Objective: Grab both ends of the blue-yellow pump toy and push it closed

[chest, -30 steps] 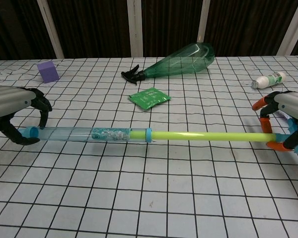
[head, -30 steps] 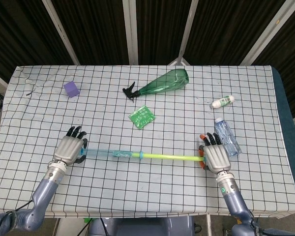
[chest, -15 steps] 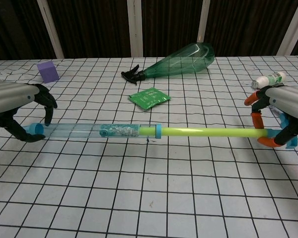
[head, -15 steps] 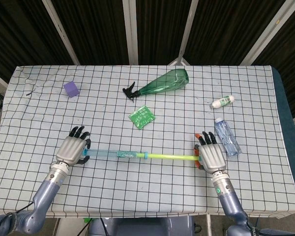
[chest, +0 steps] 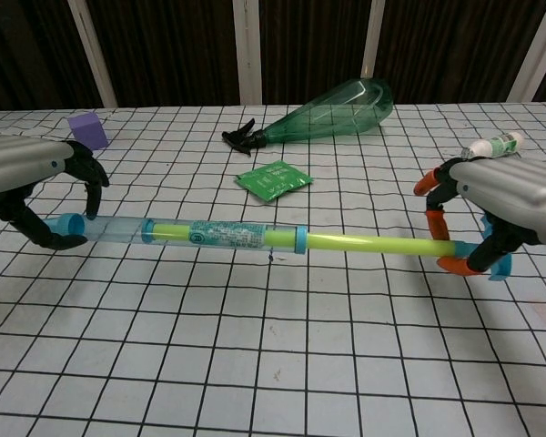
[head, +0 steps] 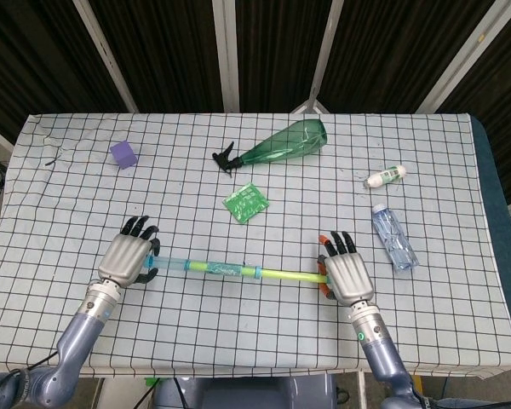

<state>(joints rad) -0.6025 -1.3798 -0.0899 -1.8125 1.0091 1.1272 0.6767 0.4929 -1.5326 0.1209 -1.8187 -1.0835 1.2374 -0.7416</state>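
The pump toy lies across the near part of the checked table: a clear blue barrel [chest: 182, 231] [head: 204, 266] on the left and a yellow rod [chest: 373, 244] [head: 285, 275] running right to a blue handle [chest: 437, 218]. My left hand [head: 126, 258] [chest: 36, 177] grips the blue cap end of the barrel between thumb and fingers. At the other end, my right hand [head: 345, 274] [chest: 510, 196] holds the blue handle. The yellow rod reaches deep inside the barrel, and a blue collar [chest: 301, 239] marks where it enters.
A green spray bottle [head: 277, 145] lies on its side at the back. A green packet [head: 244, 203] sits in the middle, a purple cube [head: 123, 154] at the back left. A small white bottle [head: 385, 176] and a clear water bottle [head: 393, 237] lie right of my right hand.
My right hand has moved left with the blue handle, sliding the yellow rod further into the barrel. The left hand and barrel have shifted slightly right. The toy is shorter.
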